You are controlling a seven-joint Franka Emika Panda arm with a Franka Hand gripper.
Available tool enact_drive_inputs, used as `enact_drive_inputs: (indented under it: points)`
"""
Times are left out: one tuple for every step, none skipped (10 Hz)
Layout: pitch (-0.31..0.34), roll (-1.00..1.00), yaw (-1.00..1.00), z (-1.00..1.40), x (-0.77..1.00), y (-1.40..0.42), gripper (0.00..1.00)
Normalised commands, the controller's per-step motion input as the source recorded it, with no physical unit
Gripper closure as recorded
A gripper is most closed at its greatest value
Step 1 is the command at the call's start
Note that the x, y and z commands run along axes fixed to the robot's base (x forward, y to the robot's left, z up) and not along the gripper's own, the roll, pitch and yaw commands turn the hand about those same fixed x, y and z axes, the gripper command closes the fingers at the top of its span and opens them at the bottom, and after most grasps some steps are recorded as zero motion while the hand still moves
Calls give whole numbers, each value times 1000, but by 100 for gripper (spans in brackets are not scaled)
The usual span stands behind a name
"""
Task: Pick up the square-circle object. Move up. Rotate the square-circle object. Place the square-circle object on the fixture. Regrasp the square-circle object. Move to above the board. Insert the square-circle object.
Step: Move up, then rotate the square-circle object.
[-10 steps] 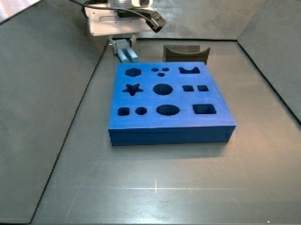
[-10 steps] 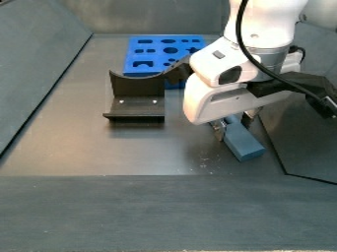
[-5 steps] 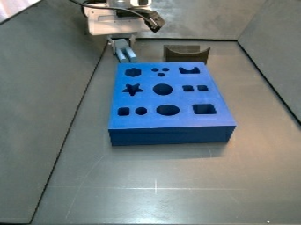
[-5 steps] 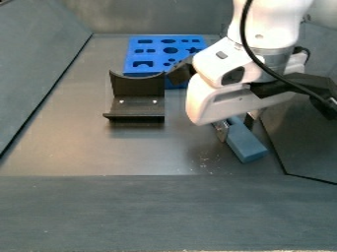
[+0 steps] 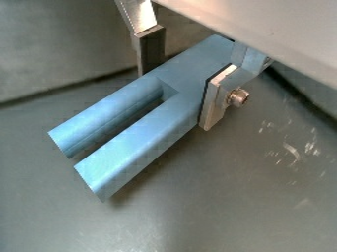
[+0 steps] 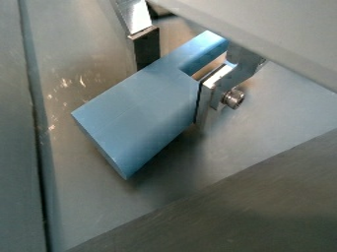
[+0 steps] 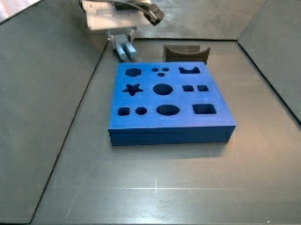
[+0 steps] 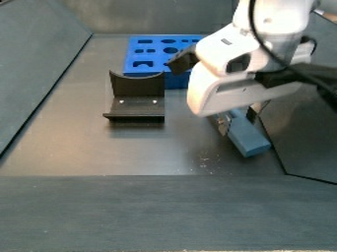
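Fingers (image 5: 218,94) of my gripper (image 5: 184,69) straddle the middle of the square-circle object (image 5: 132,133), a silver plate with its dark pad on each side of the pale blue peg. In both wrist views the plates sit tight against the peg's flanks, so my jaws are closed on it at a narrow width, only as wide as the peg itself. One finger (image 6: 215,87) shows a small bolt head just beside the blue surface.

The peg reaches out both ways from my fingertips and looks to lie low over the grey floor (image 5: 263,197), though I cannot tell whether either end touches. In a wrist view an open gap parts its two long prongs; in the other angle (image 6: 138,118) it shows a flat, plain side.

In a side view my gripper (image 8: 239,123) hangs under the white wrist housing, with the peg (image 8: 247,141) poking out below it, near a dark wall. The fixture (image 8: 134,96) stands well apart from my fingers, out toward the middle of the floor, and the board (image 8: 158,54) lies beyond the fixture, farther still.

In a side view from the opposite end, my gripper (image 7: 121,46) is just past the far corner of the board (image 7: 167,98), with the fixture (image 7: 184,54) off to its side near that same far edge.
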Motion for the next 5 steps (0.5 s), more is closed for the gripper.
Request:
enact_drive_inputs:
  points:
    - [95, 54, -10, 464, -24, -3, 100]
    - [109, 69, -15, 391, -20, 0, 100]
    - [129, 95, -18, 255, -19, -1, 100]
    - [0, 0, 0, 0, 271, -659, 100]
    - [2, 21, 7, -76, 265, -646, 100]
